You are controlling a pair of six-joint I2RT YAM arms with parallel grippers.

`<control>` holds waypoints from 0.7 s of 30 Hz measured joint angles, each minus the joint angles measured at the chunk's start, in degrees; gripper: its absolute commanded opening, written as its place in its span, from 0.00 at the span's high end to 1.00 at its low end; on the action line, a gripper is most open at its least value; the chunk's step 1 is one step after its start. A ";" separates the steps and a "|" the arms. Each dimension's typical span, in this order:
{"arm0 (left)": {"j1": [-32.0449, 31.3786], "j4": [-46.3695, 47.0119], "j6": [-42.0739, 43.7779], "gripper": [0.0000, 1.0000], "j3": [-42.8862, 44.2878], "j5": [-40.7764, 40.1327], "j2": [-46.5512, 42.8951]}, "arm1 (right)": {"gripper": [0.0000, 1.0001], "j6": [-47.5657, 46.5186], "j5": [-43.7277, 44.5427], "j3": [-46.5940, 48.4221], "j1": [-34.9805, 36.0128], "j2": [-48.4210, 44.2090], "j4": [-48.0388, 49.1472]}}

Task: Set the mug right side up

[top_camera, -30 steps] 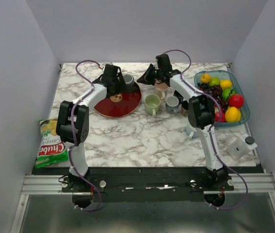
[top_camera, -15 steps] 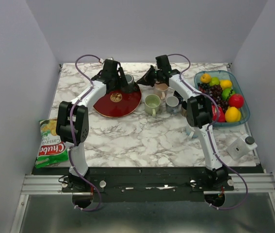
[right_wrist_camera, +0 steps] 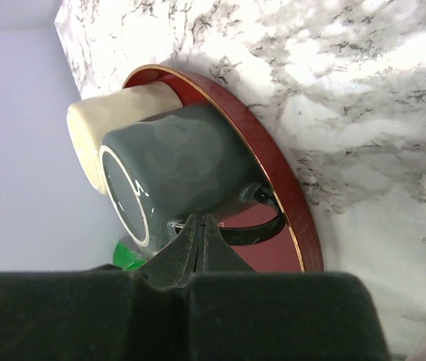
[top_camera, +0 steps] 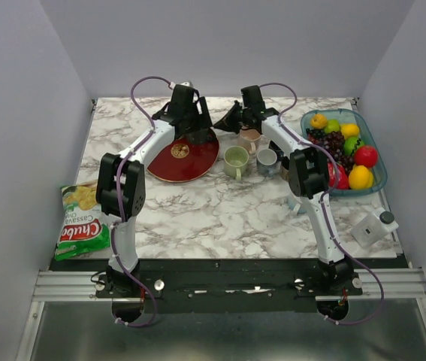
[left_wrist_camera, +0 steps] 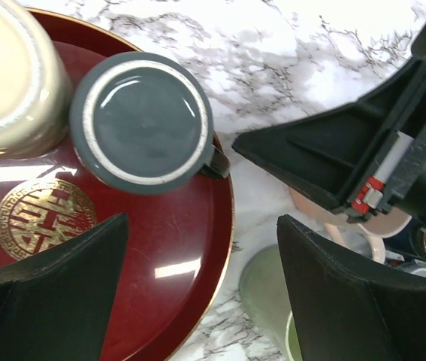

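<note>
At your far left a chip bag (top_camera: 81, 222) lies at the edge of the worktop (top_camera: 213, 210). Your left gripper (left_wrist_camera: 201, 233) hovers over the red plate (left_wrist_camera: 160, 293) with its jaws spread wide, holding nothing. On that plate the dark grey mug (left_wrist_camera: 141, 124) stands upside down, base up, handle pointing right, just beside a cream mug (left_wrist_camera: 6, 75). Your right gripper (right_wrist_camera: 197, 226) is closed tight on nothing, its tip right at the mug's handle side; you cannot tell whether it touches. Further right stand a green mug (top_camera: 235, 160), a pink mug (top_camera: 250, 138) and a fruit tray (top_camera: 339, 112).
</note>
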 measured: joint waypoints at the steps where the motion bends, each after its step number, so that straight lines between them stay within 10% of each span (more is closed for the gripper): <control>1: -0.31 0.04 0.02 0.12 -0.09 0.15 0.00 | 0.99 0.00 0.00 0.04 0.02 0.15 0.37; 21: -0.46 -0.87 0.87 0.12 -1.73 -1.42 -0.09 | 0.99 -5.05 0.31 -9.35 3.10 -1.05 3.96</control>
